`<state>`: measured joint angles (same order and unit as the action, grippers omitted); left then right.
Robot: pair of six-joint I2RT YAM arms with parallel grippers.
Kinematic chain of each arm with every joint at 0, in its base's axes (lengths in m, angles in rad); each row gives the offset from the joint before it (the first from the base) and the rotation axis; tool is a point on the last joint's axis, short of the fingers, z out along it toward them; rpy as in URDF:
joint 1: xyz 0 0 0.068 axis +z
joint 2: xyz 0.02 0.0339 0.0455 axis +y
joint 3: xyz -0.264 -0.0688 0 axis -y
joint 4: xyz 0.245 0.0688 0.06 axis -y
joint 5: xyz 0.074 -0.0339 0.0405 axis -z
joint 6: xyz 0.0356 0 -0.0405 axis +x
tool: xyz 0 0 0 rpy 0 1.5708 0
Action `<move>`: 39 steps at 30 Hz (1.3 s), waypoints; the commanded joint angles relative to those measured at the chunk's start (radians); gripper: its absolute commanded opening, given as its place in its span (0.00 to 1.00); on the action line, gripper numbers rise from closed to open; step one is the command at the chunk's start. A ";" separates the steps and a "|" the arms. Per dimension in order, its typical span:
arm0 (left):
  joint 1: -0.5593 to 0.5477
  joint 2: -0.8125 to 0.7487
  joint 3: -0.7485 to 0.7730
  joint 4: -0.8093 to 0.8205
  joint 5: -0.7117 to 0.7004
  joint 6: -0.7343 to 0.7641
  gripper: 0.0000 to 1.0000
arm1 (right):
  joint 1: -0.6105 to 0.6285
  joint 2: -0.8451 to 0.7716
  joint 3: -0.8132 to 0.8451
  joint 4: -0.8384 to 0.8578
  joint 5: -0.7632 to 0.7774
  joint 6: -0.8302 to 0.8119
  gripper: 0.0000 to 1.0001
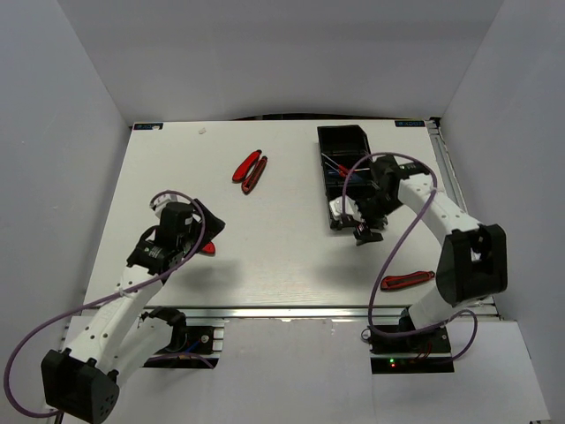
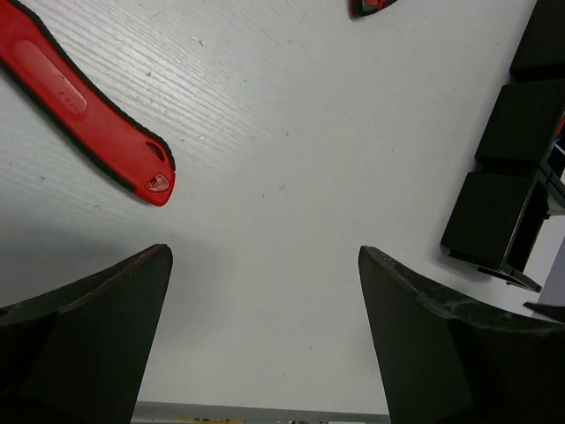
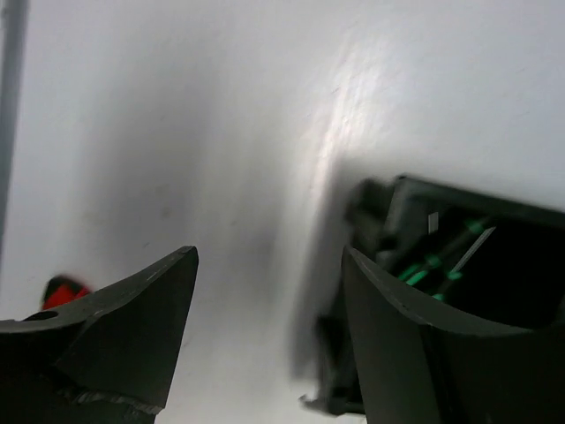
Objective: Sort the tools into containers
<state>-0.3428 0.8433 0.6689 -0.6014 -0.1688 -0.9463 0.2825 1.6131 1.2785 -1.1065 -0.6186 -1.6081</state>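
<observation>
The long black tray (image 1: 351, 140) lies at the back right. Blue-and-red screwdrivers (image 1: 335, 168) lie in its middle compartment. Two red utility knives lie on the table left of the tray. Another red-handled tool (image 1: 406, 282) lies near the right arm's base. My left gripper (image 1: 210, 231) is open and empty over the table (image 2: 265, 256). A red handle (image 2: 88, 115) lies up and left of its fingers, and its tip shows in the top view (image 1: 209, 248). My right gripper (image 1: 365, 231) is open and empty at the tray's near end (image 3: 269, 256). Green handles (image 3: 433, 263) show in a compartment.
The tray's outer walls (image 2: 521, 124) stand right of my left gripper. A red tool tip (image 2: 371, 7) shows at the top edge of that view. The table's metal front rail (image 1: 291, 311) runs along the near edge. White walls enclose the table.
</observation>
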 commanded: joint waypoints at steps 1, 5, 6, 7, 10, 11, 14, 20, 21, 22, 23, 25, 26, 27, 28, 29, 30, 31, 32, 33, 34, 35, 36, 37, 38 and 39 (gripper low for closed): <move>-0.001 -0.039 0.005 0.018 -0.009 0.024 0.98 | -0.006 -0.132 -0.105 -0.055 0.147 -0.075 0.73; -0.001 -0.067 -0.018 0.029 -0.001 0.037 0.98 | -0.006 -0.264 -0.266 0.011 0.261 0.002 0.73; -0.001 -0.072 -0.026 0.032 0.000 0.040 0.98 | -0.006 -0.287 -0.299 0.016 0.287 0.026 0.73; -0.001 -0.078 -0.031 0.034 0.002 0.044 0.98 | -0.005 -0.312 -0.368 0.025 0.340 0.037 0.73; -0.001 -0.095 -0.043 0.038 0.006 0.056 0.98 | -0.008 -0.409 -0.500 0.046 0.416 0.060 0.76; 0.001 -0.098 -0.042 0.040 0.011 0.061 0.98 | -0.008 -0.448 -0.525 0.059 0.428 0.071 0.76; 0.001 -0.096 -0.016 0.041 0.020 0.087 0.98 | -0.008 -0.505 -0.608 0.077 0.462 0.100 0.77; 0.001 -0.050 0.034 0.046 0.040 0.168 0.98 | -0.008 -0.539 -0.705 0.152 0.537 0.154 0.79; 0.001 -0.043 0.035 0.048 0.048 0.175 0.98 | -0.008 -0.536 -0.709 0.157 0.540 0.160 0.79; 0.001 -0.039 0.035 0.049 0.052 0.178 0.98 | -0.008 -0.535 -0.715 0.161 0.539 0.166 0.79; 0.001 -0.038 0.035 0.051 0.054 0.181 0.98 | -0.008 -0.529 -0.723 0.166 0.539 0.177 0.79; 0.001 -0.039 0.031 0.054 0.060 0.185 0.98 | -0.008 -0.522 -0.758 0.204 0.548 0.186 0.79; 0.001 -0.042 0.026 0.057 0.061 0.185 0.98 | -0.009 -0.516 -0.783 0.223 0.553 0.194 0.79; 0.001 -0.046 0.024 0.058 0.063 0.188 0.98 | -0.009 -0.509 -0.792 0.240 0.557 0.200 0.78; 0.001 -0.047 0.024 0.058 0.064 0.190 0.98 | -0.009 -0.501 -0.797 0.252 0.557 0.208 0.77; 0.001 -0.052 0.024 0.057 0.066 0.195 0.98 | -0.009 -0.481 -0.801 0.267 0.554 0.224 0.75; 0.001 -0.053 0.024 0.058 0.068 0.198 0.98 | -0.009 -0.473 -0.803 0.275 0.553 0.232 0.71; 0.001 -0.055 0.024 0.058 0.071 0.201 0.98 | -0.009 -0.469 -0.804 0.284 0.554 0.240 0.69; 0.001 -0.059 0.021 0.055 0.072 0.201 0.98 | -0.009 -0.463 -0.805 0.306 0.557 0.252 0.65; 0.001 -0.062 0.020 0.054 0.072 0.202 0.98 | -0.011 -0.463 -0.806 0.318 0.559 0.254 0.61; 0.001 -0.065 0.017 0.055 0.074 0.202 0.98 | -0.011 -0.461 -0.805 0.326 0.559 0.257 0.57; 0.001 -0.069 0.015 0.052 0.074 0.202 0.98 | -0.009 -0.461 -0.801 0.333 0.559 0.258 0.52; 0.001 -0.073 0.014 0.054 0.072 0.201 0.98 | -0.009 -0.460 -0.797 0.341 0.554 0.260 0.40; 0.001 -0.076 0.014 0.052 0.072 0.202 0.98 | -0.009 -0.461 -0.783 0.343 0.550 0.263 0.34; 0.001 -0.078 0.012 0.051 0.071 0.201 0.98 | -0.011 -0.458 -0.771 0.341 0.543 0.264 0.27; 0.001 -0.079 0.014 0.049 0.068 0.202 0.98 | -0.009 -0.460 -0.754 0.324 0.516 0.270 0.17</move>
<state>-0.3428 0.7860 0.6708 -0.5556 -0.1066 -0.7586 0.2756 1.1263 0.5282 -0.8597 -0.0769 -1.3518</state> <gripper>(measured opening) 0.980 0.493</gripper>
